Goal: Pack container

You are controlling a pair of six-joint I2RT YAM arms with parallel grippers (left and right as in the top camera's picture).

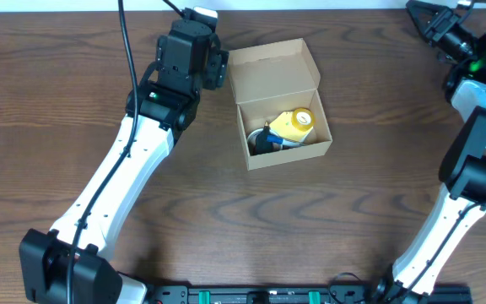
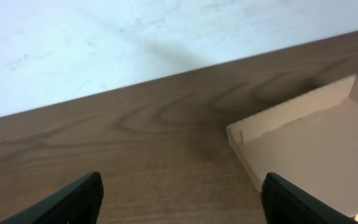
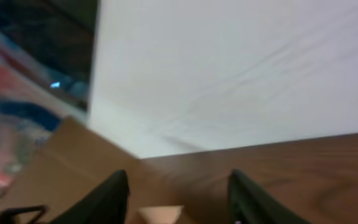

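Now, box [image 1: 292, 154]: sits mid-table, a little toward the far side, with its opening facing up and its lid flap hinged on the far side and thrown back.
Long axis: the body runs left to right, turned slightly.
Contents: a yellow item [image 1: 294, 128] and a dark item [image 1: 264, 140] lie inside, touching.
Left gripper [image 2: 182, 180]: just beside the flap's left edge, with the box to its right; fingers spread wide, holding nothing.
Right gripper [image 3: 178, 177]: at the far right corner, well apart from the box, which lies to its left and nearer; fingers seem parted and empty, though that view is blurred.
Nearer arm: the left, by a wide margin, so closing the flap looks like its job.
Writing: none on the box; the yellow item's round label is too small to read.
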